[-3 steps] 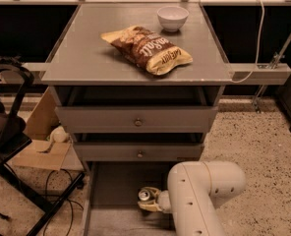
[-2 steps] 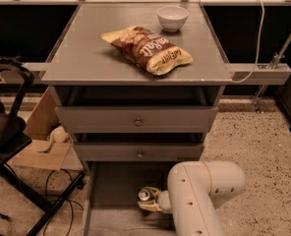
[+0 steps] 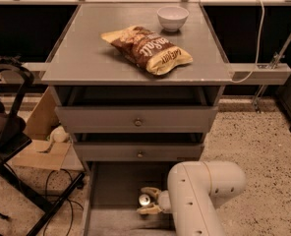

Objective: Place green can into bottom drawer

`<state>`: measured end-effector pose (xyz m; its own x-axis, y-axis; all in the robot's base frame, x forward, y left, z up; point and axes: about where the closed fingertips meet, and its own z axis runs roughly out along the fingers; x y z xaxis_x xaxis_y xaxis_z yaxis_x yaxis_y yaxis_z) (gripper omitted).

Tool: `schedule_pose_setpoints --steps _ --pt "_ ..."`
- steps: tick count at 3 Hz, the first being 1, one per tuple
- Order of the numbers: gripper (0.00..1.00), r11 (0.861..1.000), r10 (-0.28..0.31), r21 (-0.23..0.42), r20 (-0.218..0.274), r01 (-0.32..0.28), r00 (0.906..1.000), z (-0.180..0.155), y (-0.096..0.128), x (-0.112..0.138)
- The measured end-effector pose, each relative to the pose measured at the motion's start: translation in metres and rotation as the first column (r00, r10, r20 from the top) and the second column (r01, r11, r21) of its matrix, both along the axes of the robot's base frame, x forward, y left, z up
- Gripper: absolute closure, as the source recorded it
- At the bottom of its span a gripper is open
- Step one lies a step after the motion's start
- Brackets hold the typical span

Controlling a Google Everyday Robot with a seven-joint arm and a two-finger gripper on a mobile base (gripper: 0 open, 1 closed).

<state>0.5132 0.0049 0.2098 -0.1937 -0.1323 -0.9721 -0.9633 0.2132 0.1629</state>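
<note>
The green can (image 3: 145,199) shows only its silver top, standing between the two pale fingers of my gripper (image 3: 149,201) down inside the open bottom drawer (image 3: 111,191). The fingers sit on either side of the can and are opening. My white arm (image 3: 199,195) reaches in from the lower right and hides the drawer's right part and most of the can's body.
Two upper grey drawers with round knobs (image 3: 138,123) are shut above. On the cabinet top lie a chip bag (image 3: 148,48) and a white bowl (image 3: 172,17). A black stand (image 3: 8,132), cables and a cardboard box (image 3: 40,151) are at the left on the floor.
</note>
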Motion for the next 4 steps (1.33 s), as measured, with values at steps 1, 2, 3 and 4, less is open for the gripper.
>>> schedule_pose_setpoints --steps 1,2,3,4 --pt "0.0 1.0 0.0 0.0 0.0 0.0 1.0 0.0 0.0 0.0" --pt "0.0 1.0 0.0 0.0 0.0 0.0 1.0 0.0 0.0 0.0" --pt "0.0 1.0 0.008 -0.009 0.026 -0.008 0.9996 0.032 0.008 -0.004" --pt "0.0 1.0 0.02 -0.026 0.119 -0.017 0.9927 0.098 0.027 -0.006"
